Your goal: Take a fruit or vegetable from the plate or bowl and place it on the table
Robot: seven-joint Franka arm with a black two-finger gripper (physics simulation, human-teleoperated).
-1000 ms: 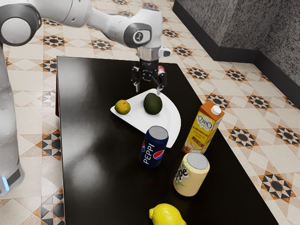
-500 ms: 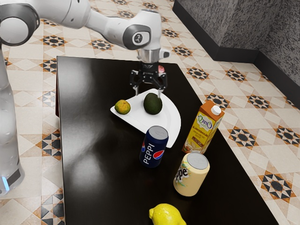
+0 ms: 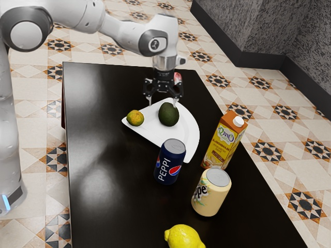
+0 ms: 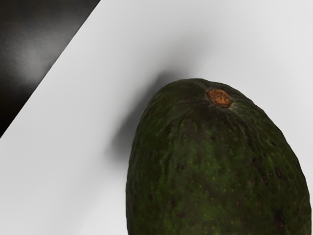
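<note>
Avocado sits on the white plate, with the gripper open close by

In the exterior view, the gripper hangs over the plate near the avocado's top end. Its two fingers are wide apart. I cannot tell if one of them touches the avocado. The avocado lies between the plate's pointy corner, on the exterior view's left, and its round edge, on the exterior view's right. A small orange and green fruit sits in that pointy corner. The plate is on the shiny black tabletop. A dark blue can stands just beside the plate's near straight edge. A juice carton stands close to the tabletop's edge on the exterior view's right. A cream can stands nearer to the camera, and a yellow lemon is nearer still. A bit of something red peeks out behind the gripper; I cannot tell what it is.

In the wrist view, the avocado looks big, dark green and bumpy, with a round brown spot where the stem was. Its soft gray shadow falls on the plate, inside a straight edge. Past that edge is the dark tabletop.
</note>
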